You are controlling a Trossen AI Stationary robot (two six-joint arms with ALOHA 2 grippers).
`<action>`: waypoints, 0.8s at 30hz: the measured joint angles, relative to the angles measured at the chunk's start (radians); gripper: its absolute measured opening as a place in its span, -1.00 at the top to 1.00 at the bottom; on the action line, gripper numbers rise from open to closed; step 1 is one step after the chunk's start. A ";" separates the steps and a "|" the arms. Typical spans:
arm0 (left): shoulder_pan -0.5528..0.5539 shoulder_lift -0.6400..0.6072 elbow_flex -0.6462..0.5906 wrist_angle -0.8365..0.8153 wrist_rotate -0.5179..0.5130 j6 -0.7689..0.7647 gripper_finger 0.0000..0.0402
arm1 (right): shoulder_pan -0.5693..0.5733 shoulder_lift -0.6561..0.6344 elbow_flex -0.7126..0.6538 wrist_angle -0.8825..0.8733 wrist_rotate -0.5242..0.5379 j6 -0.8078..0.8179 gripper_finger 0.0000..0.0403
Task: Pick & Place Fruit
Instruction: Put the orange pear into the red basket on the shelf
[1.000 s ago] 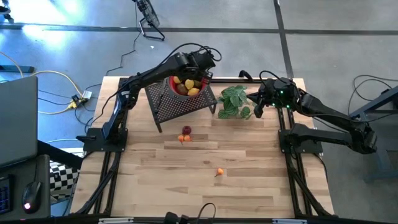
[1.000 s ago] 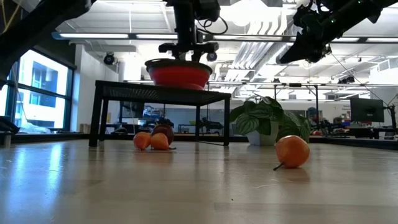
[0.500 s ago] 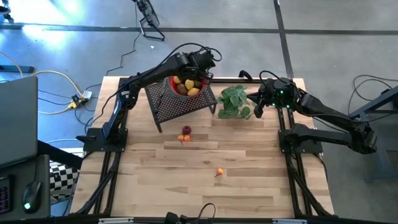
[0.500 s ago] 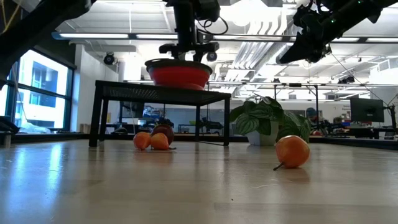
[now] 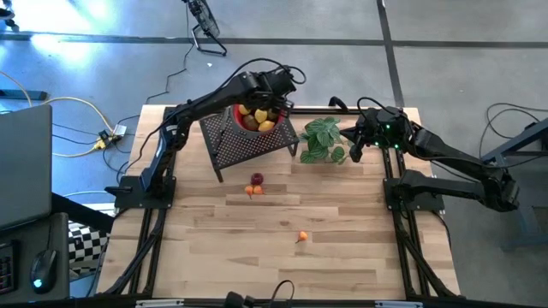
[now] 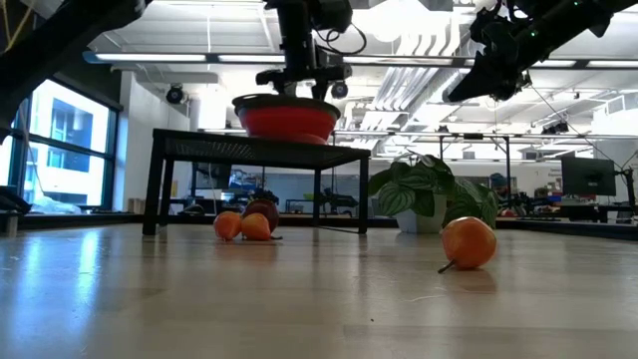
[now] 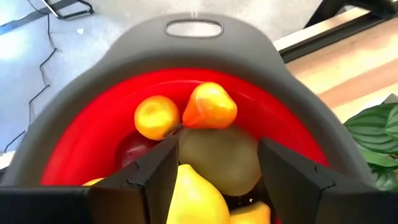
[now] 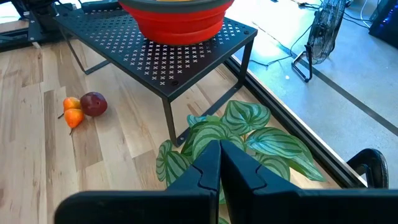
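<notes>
**Over the bowl, fingers parted**

Clearly mid-drop: left pincer (image 7: 214, 186) hanging right above the red bowl (image 5: 244, 127), fingers (image 7: 155, 171) spread apart and clasping nothing, straddling a yellow lemon (image 7: 196, 199) and a greenish kiwi-like oval (image 7: 219, 159) already lying in the heap. Likely a release just made, judging by the gap between the fingers and the fruit resting on its neighbours rather than on the pads.

Perched on a black perforated stand (image 5: 248, 147), so raised off the bench (image 5: 342, 257); hence the high, tilted approach of the left arm. Also piled inside: a small orange ball (image 7: 155, 117), an orange-yellow piece (image 7: 210, 106), a dark red one (image 7: 134, 152) half buried.

Still out on the bench: a dark red fruit (image 5: 257, 179) touching two tiny orange ones (image 5: 253, 191) just in front of the stand, plus a lone orange (image 5: 301, 237) well apart, nearer the front edge. Roughly four pieces left, then.

Right pincer (image 8: 219, 163) clenched tight, empty, parked above the leafy plant (image 5: 324, 139) beside the stand, presumably waiting out of the left arm's way
</notes>
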 joint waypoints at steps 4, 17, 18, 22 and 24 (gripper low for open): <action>0.000 -0.026 0.000 0.001 0.000 0.020 -0.07 | 0.000 0.000 0.000 0.000 0.000 0.000 0.99; -0.036 -0.092 0.000 0.030 0.007 0.069 0.05 | 0.000 0.000 0.000 0.000 0.000 0.007 0.99; -0.046 -0.094 0.000 0.031 0.002 0.072 0.10 | 0.000 0.000 0.000 0.000 0.000 0.007 0.99; -0.083 -0.110 -0.001 0.029 -0.003 0.071 0.34 | 0.000 0.000 0.000 0.000 0.000 0.007 0.99; -0.106 -0.117 0.001 0.026 -0.002 0.071 0.44 | 0.000 0.000 0.000 0.000 0.000 0.007 0.99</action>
